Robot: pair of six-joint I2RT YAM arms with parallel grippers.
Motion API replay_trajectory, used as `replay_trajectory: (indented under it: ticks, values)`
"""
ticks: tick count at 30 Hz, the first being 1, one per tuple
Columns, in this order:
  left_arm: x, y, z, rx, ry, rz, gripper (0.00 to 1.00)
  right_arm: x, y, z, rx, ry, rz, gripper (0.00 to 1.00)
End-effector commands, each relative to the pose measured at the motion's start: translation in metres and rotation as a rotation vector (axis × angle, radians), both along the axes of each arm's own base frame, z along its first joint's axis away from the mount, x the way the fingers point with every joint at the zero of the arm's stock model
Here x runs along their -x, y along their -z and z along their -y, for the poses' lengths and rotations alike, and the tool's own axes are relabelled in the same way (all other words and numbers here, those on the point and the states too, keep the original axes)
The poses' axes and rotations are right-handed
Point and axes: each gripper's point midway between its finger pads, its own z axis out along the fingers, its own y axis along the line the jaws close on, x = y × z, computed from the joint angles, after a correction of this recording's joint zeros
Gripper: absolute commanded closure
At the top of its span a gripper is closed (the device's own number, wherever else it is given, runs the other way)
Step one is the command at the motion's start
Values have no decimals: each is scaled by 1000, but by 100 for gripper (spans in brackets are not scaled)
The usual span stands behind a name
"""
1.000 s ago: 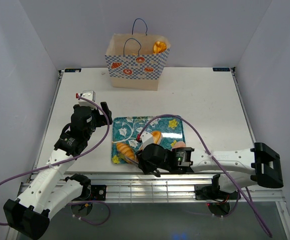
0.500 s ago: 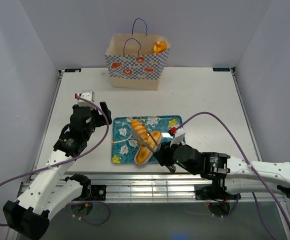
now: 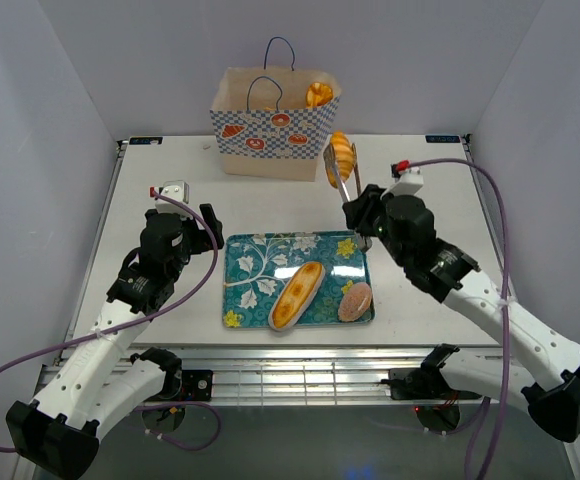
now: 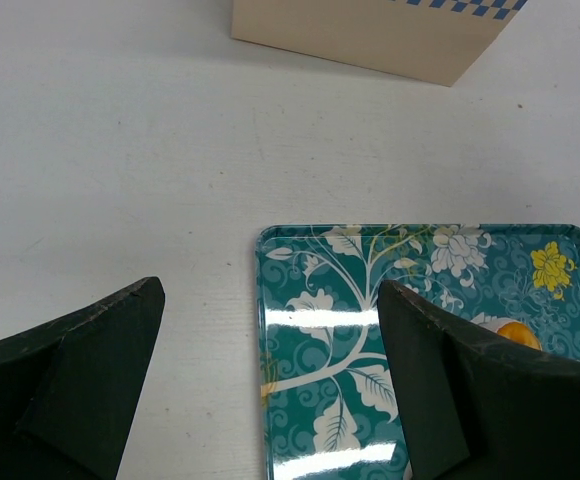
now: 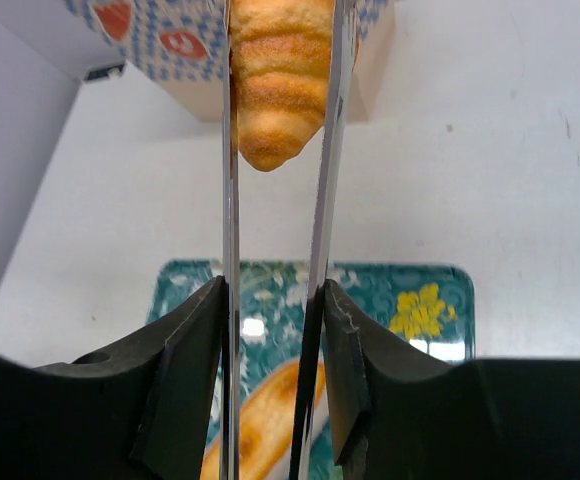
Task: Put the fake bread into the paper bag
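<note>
Two black fingers of the right gripper (image 5: 275,305) pressed in on the metal tongs (image 5: 228,200), not on the bread itself. Squeezing the thin tong arms partway along, with one ridged golden piece of fake bread (image 5: 275,80) pinched between the tips. High off the table (image 3: 420,190), just beside the near right corner of the paper bag (image 3: 270,135), not yet over its open top. Inside the bag already, one orange pastry (image 3: 317,95) poking up by the right wall. Waiting on the teal tray (image 3: 245,265): a long baguette (image 3: 297,294) and a round pink-topped bun (image 3: 355,301), lying apart from each other. Over by the tray's left side, left gripper (image 4: 270,300) spread wide, holding nothing, well above the table. So, at a guess, about the middle of the job: one piece in, one on its way, two more to fetch. Next, probably a short carry over the bag mouth, then a let-go.
</note>
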Motion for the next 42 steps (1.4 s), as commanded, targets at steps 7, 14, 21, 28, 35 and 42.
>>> replay_trajectory:
  ticks: [7,14,21,28,35,42]
  values:
    - [3,-13,5,16,33,24,2,-70,-156,-27,-206,-298,247,78]
    - [4,-13,10,23,52,23,2,-117,-160,-65,-271,-533,164,70]
    - [4,-8,16,25,78,6,2,-172,-137,-90,-265,-569,84,67]
    - [4,-8,18,25,82,5,2,-193,-133,-96,-315,-611,65,65]
    - [4,-6,20,26,94,-2,2,-203,-126,-95,-379,-637,68,64]
    - [4,-3,24,28,113,-13,2,-218,-96,-94,-361,-617,6,56]
